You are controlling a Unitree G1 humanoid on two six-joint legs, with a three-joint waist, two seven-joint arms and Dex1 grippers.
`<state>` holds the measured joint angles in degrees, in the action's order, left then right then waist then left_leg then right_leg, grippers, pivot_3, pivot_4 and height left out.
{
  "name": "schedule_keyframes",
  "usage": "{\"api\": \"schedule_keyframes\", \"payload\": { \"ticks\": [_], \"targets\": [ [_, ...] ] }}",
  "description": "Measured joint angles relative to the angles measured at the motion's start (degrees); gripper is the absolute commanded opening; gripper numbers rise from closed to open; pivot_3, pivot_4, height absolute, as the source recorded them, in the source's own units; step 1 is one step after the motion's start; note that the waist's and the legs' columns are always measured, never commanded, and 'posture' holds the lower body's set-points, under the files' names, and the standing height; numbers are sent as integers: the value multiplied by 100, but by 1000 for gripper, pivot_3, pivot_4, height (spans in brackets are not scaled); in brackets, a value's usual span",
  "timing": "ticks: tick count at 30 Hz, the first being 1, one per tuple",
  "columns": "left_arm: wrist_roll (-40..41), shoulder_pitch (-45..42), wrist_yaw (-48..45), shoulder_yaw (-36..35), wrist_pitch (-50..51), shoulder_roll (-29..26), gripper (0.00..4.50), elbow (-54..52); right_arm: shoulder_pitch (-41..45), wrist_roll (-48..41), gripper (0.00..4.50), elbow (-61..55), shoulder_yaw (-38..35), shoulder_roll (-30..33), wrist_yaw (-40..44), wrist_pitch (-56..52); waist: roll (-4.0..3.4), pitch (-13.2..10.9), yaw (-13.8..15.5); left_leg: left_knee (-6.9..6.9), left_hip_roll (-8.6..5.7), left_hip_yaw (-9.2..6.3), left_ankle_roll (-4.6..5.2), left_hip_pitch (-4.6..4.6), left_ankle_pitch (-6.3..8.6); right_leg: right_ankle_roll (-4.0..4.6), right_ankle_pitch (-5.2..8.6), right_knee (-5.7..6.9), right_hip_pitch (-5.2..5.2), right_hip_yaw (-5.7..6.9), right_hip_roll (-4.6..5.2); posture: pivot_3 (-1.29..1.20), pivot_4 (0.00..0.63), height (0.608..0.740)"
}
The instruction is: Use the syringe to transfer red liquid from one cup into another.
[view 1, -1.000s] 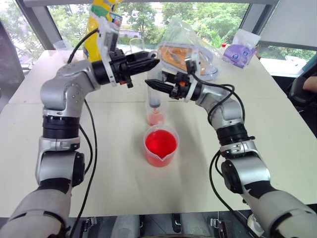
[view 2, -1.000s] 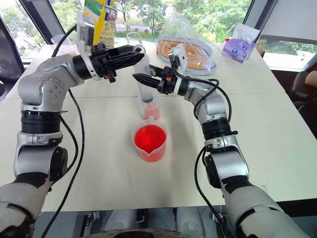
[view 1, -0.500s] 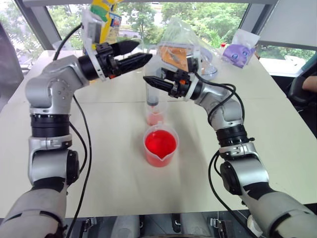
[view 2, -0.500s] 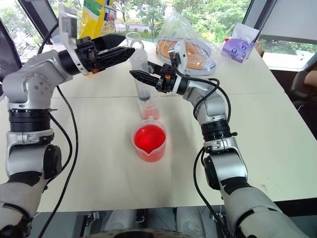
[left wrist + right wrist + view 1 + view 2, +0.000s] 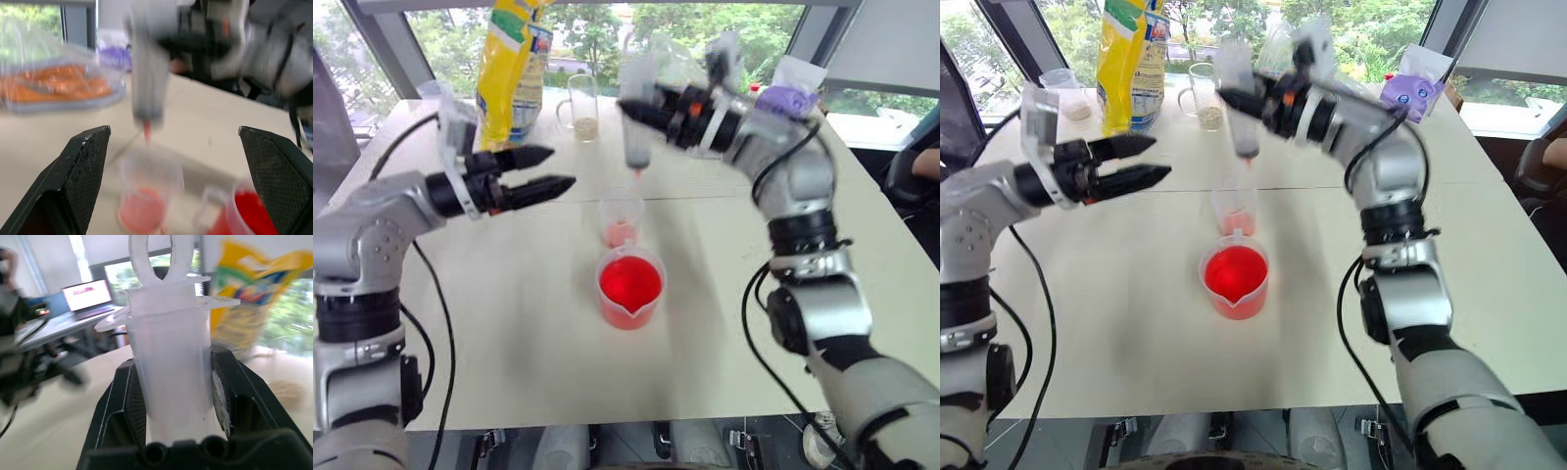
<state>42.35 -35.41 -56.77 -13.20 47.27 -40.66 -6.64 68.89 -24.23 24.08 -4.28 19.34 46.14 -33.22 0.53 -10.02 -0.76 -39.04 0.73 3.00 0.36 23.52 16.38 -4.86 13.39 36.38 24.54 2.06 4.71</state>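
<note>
My right gripper (image 5: 644, 112) is shut on the syringe (image 5: 636, 137) and holds it upright in the air, its orange-red tip pointing down above the slim clear cup (image 5: 621, 220). That cup holds a little pale red liquid (image 5: 620, 235). Just in front of it stands the squat spouted cup (image 5: 630, 290), well filled with bright red liquid (image 5: 630, 282). My left gripper (image 5: 558, 166) hangs open and empty to the left of both cups. In the right wrist view the barrel (image 5: 171, 372) sits between the black fingers (image 5: 122, 406). The left wrist view looks across at the syringe (image 5: 149, 83).
A tall yellow bag (image 5: 514, 69) and a handled glass mug with beige grains (image 5: 582, 108) stand at the back. A purple pouch (image 5: 1410, 98) and a bagged orange dish (image 5: 54, 85) lie at the back right. A small clear cup (image 5: 1072, 98) sits far left. A person's arm (image 5: 925, 164) shows at the right edge.
My right gripper lifted the syringe up out of the slim cup. My left gripper opened, then drew away to the left and down.
</note>
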Motion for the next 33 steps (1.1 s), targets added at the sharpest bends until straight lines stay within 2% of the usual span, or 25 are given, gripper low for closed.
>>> {"api": "schedule_keyframes", "payload": {
  "ticks": [3,6,13,19,26,32,33],
  "targets": [
    [76,160,25,3,-32,4,4318,-219,438,-220,1435,55,-124,272,-255,-1243,1,0,3,2,-1,2,0,1,0,8,-2,-9,-3,0,10,0,150,740],
    [199,327,83,-1,-47,35,4318,-392,833,-24,1435,545,165,868,-511,-2726,3,2,-1,7,-9,4,4,1,2,32,6,-20,-5,1,25,0,150,740],
    [263,605,170,7,-164,81,4318,-664,507,432,1435,1016,1135,1401,-692,-4682,-3,-1,-50,23,-12,11,7,11,4,30,4,-23,14,-3,29,0,150,740],
    [342,667,208,7,-167,80,4318,-742,198,540,1435,977,1513,1480,-965,-5699,-3,-1,-25,19,-11,11,9,30,4,11,-8,-23,25,0,14,0,150,740],
    [467,771,223,5,-152,12,4318,-805,-587,582,1435,739,1490,1468,-1398,-5885,-3,-2,-7,6,-12,9,13,40,6,6,-9,-23,25,9,-9,0,150,740],
    [567,795,269,5,-150,-30,4401,-910,-782,568,4352,440,1182,1383,-1580,-5869,0,0,-4,-4,-10,5,13,35,5,-1,-12,-23,15,10,-17,0,150,740],
    [570,816,273,5,-150,-67,4401,-949,-819,549,4434,359,1155,1381,-1596,-5864,0,0,-2,-6,-11,5,14,33,5,-2,-13,-23,12,9,-16,0,150,740]
  ]
}}
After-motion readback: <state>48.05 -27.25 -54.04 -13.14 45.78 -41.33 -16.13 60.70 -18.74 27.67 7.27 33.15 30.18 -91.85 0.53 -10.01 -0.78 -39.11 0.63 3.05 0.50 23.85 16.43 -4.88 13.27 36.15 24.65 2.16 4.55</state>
